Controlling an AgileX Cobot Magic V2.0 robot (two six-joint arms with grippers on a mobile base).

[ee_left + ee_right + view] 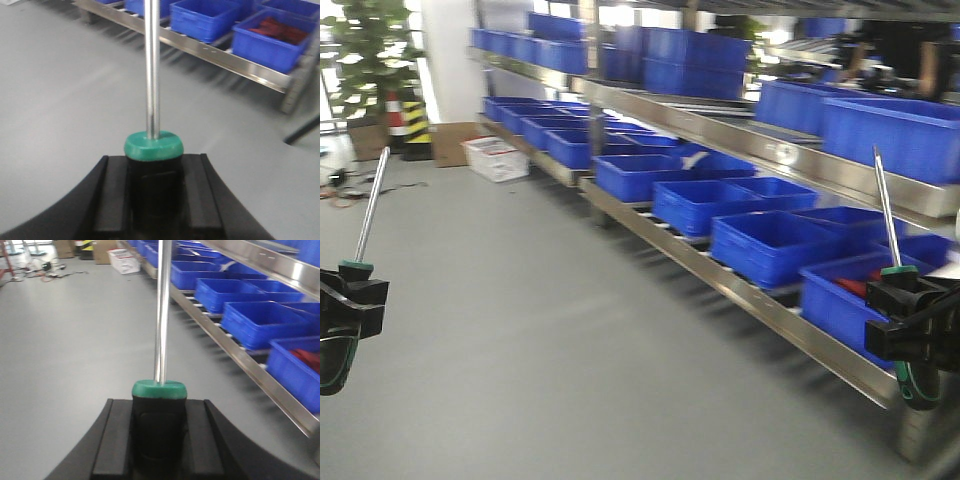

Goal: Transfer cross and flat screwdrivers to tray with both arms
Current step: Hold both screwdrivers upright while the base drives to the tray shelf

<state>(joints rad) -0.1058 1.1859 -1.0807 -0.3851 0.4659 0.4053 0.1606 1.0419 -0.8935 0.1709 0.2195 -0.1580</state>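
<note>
My left jaws are shut hard on the black-and-green handle of one screwdriver (pixel 368 210), and my right jaws are clamped the same way on the other screwdriver (pixel 887 215). In each wrist view the handle sits wedged between them. The green collar shows just above the jaws and the steel shaft runs straight up and away. I judge this upright hold keeps the long tips clear of my arms and of each other, since the two tools stand well apart, one at each side. Which is cross and which is flat I cannot tell.

The tray shows in none of my views, so I have no set-down spot in sight.

Ahead of my left jaws lies open grey floor (pixel 520 330). Beside and beyond my right jaws runs a steel rack (pixel 740 290) loaded with blue bins (pixel 770 245), and the nearest bin (pixel 300 370) holds something red. That rack is what I would mind, because a swing to the right could knock the shaft against its rail.
</note>
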